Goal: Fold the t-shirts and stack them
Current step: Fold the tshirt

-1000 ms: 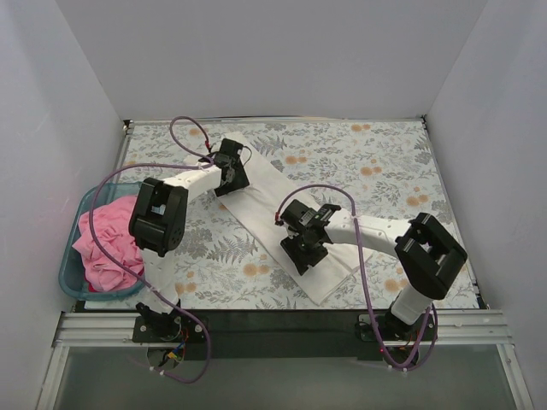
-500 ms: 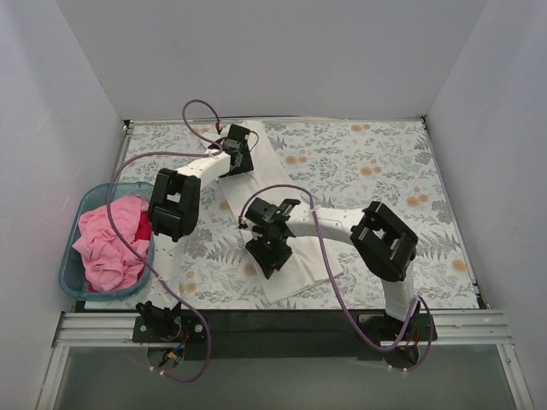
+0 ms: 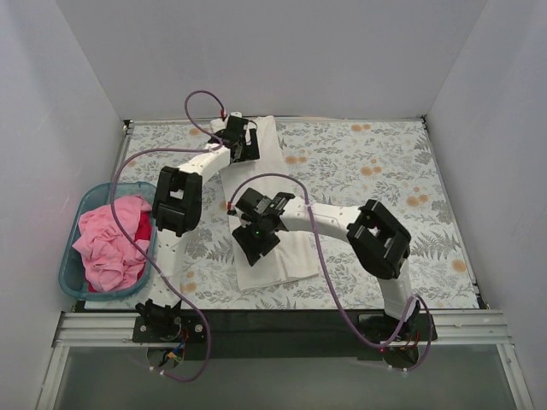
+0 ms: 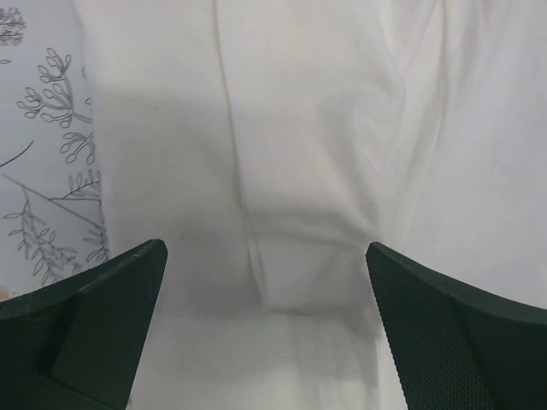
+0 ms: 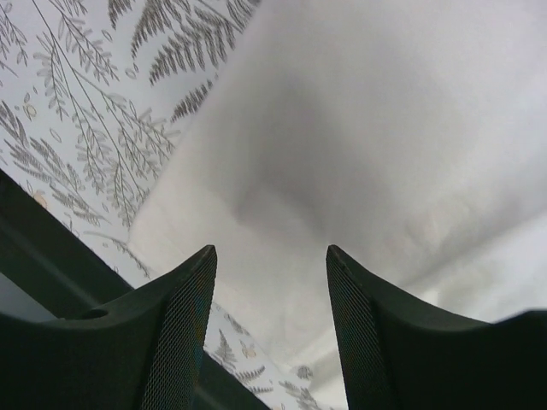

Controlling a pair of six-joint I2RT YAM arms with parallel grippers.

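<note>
White t-shirt (image 3: 272, 265) folded into a long strip on the patterned tabletop (image 3: 385, 196), running from top centre to lower centre of the overhead frame. Left fingers (image 4: 94, 325) spread wide over its upper end, gripping nothing. Right fingers (image 5: 175, 333) parted over its lower half, nothing between. Pink t-shirt (image 3: 107, 243) heaped in the basket (image 3: 67, 278), left edge.
</note>
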